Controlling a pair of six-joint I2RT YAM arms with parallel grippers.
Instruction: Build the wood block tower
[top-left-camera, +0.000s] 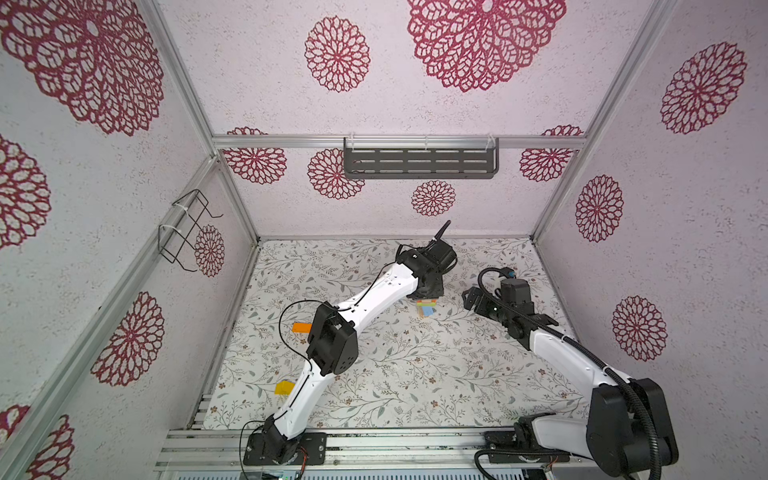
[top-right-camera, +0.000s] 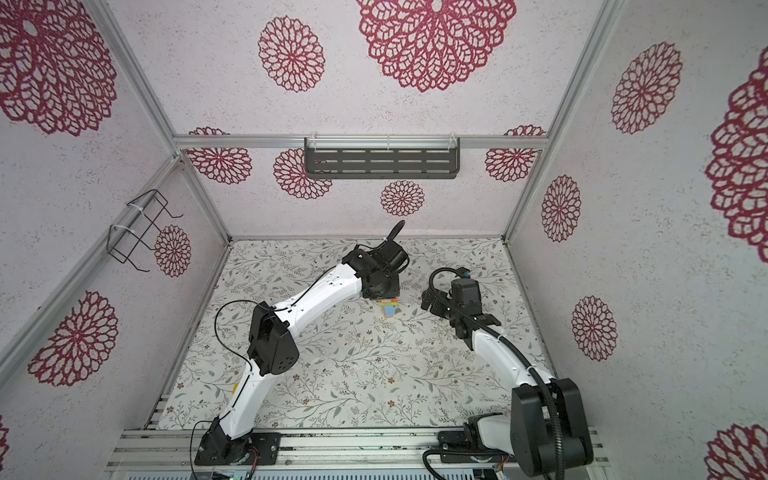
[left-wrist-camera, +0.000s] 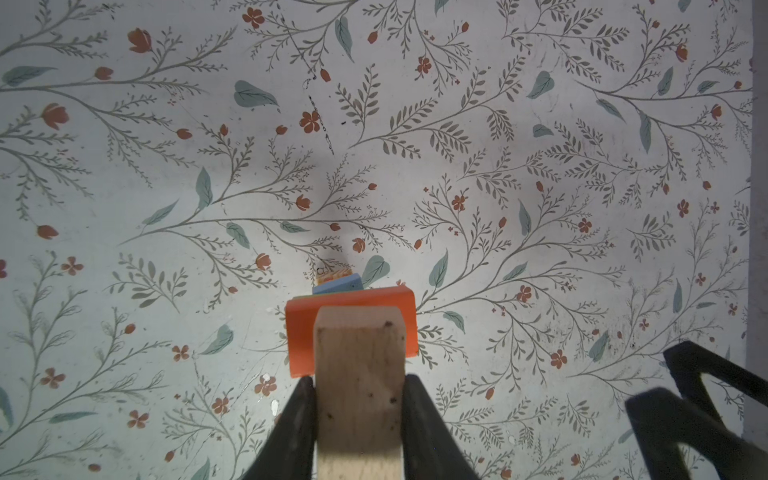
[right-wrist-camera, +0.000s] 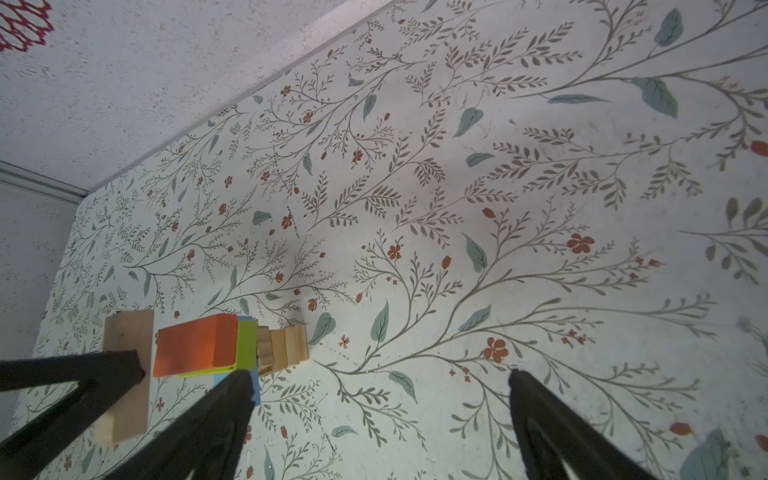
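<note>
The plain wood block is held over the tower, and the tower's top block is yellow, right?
Not quite. The plain wood block is held over the tower, but the tower's top block is red-orange, not yellow. The left wrist view shows it just beneath the held block.

The plain block (left-wrist-camera: 359, 353) in the matt black left claw (left-wrist-camera: 358, 381) is bare unpainted wood (grain and dark specks show). Just beyond the claw, the red-orange block (left-wrist-camera: 301, 332) carries smooth matt paint. The worktop (left-wrist-camera: 540, 166) below is matt, floral-printed, faintly scuffed.
</note>
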